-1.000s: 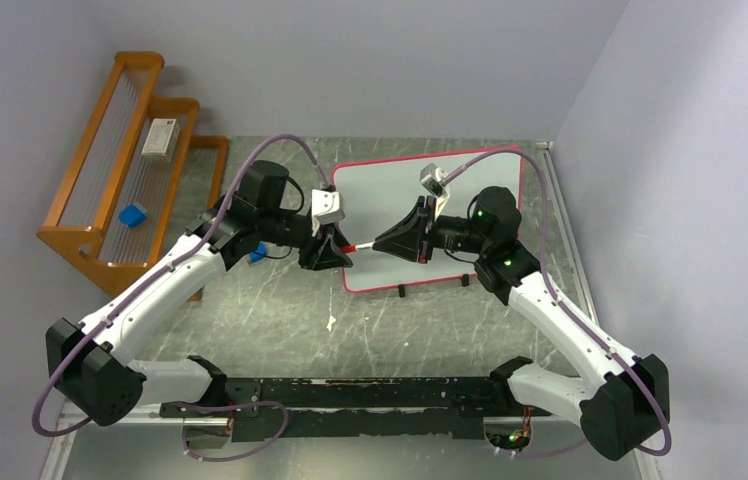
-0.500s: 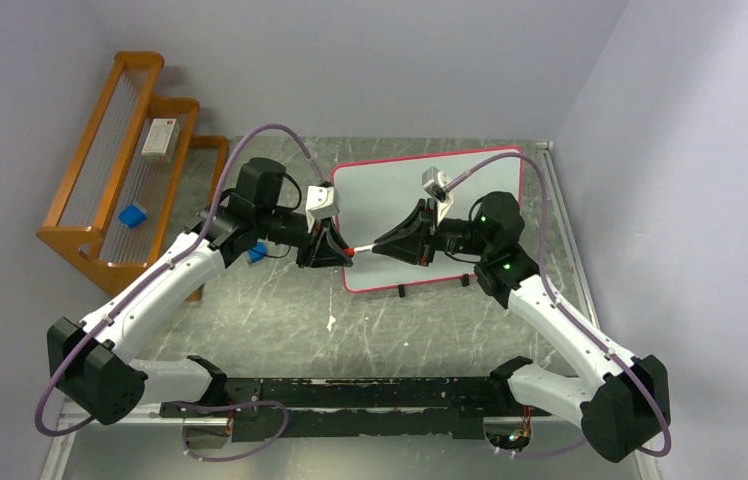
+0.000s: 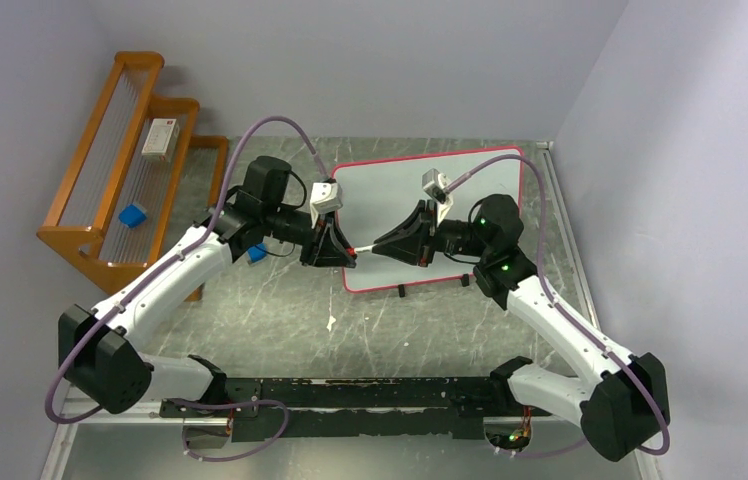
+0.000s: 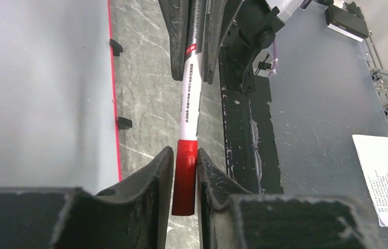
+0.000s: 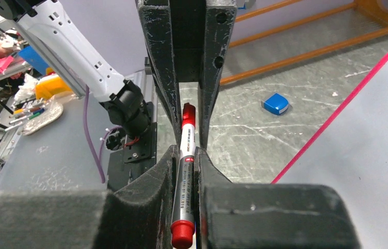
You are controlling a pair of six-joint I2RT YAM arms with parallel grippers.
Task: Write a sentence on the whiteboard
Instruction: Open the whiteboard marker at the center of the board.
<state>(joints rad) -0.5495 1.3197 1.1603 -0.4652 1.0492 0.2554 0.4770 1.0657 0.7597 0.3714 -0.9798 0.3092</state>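
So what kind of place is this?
Most likely a robotics lab: a left arm and right arm bolted to a table, plain walls enclosing it, and cluttered workbenches beyond in the wrist view.

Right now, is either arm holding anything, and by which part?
Only the right arm holds a marker: the jaws of the left gripper are closing around its red cap, those of the right gripper clamp its white barrel.

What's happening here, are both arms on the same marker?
Yes. Both arms are on one marker in the air between them, near the left edge of the whiteboard. The left gripper is closing its fingers around the red cap, and the right gripper clamps the white barrel. The cap is on and the board looks blank, so no writing has begun. This is probably the set-up for pulling the cap off.
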